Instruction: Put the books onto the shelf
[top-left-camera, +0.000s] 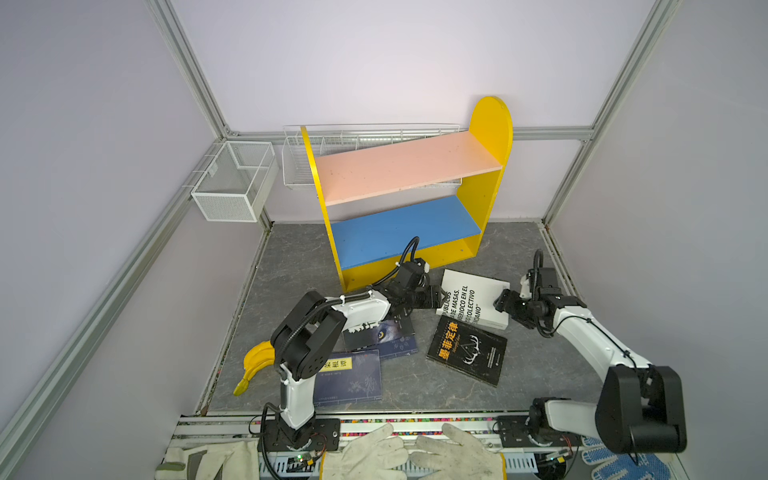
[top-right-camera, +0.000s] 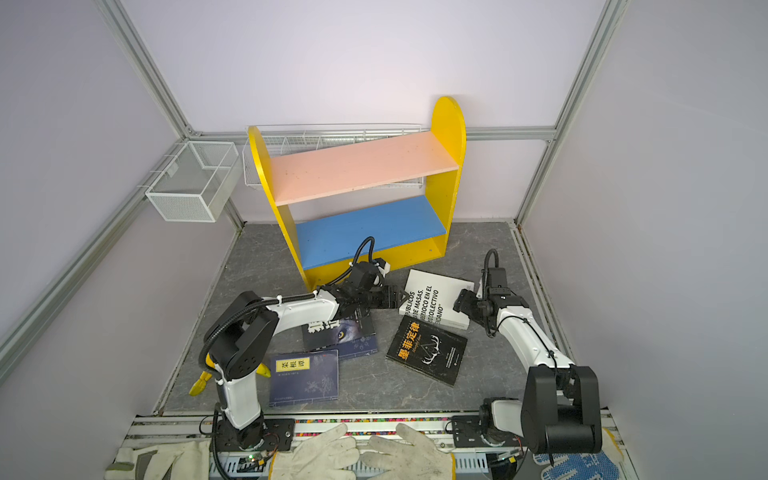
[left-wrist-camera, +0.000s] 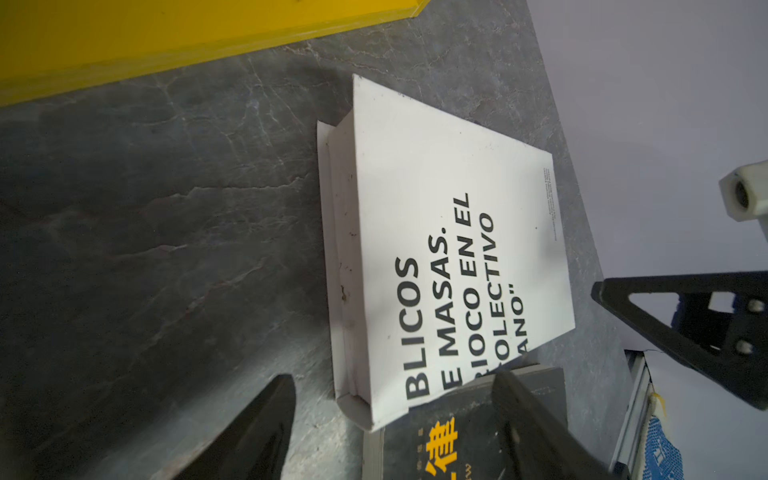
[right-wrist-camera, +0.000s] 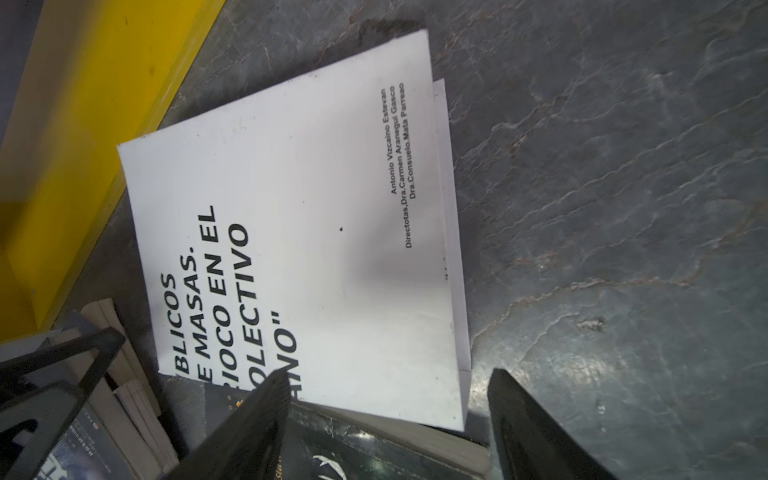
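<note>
The thick white book (top-left-camera: 473, 301) (top-right-camera: 436, 299) lies flat in front of the shelf (top-left-camera: 490, 124), its near edge resting on a black book (top-left-camera: 467, 351) with a Chinese title. Navy books (top-left-camera: 349, 376) lie to the left, partly under the left arm. My left gripper (top-left-camera: 442, 297) (left-wrist-camera: 395, 376) is open at the white book's (left-wrist-camera: 449, 249) left corner, with nothing held. My right gripper (top-left-camera: 500, 305) (right-wrist-camera: 390, 372) is open at the white book's (right-wrist-camera: 311, 249) right corner, also holding nothing. The shelf's pink board (top-left-camera: 407, 166) and blue board (top-left-camera: 403, 230) are bare.
Yellow bananas (top-left-camera: 257, 361) lie at the left table edge behind the left arm. Two white wire baskets (top-left-camera: 235, 180) (top-left-camera: 370, 141) hang on the back walls. Work gloves (top-left-camera: 415, 453) lie at the front rail. Walls close in the table on three sides.
</note>
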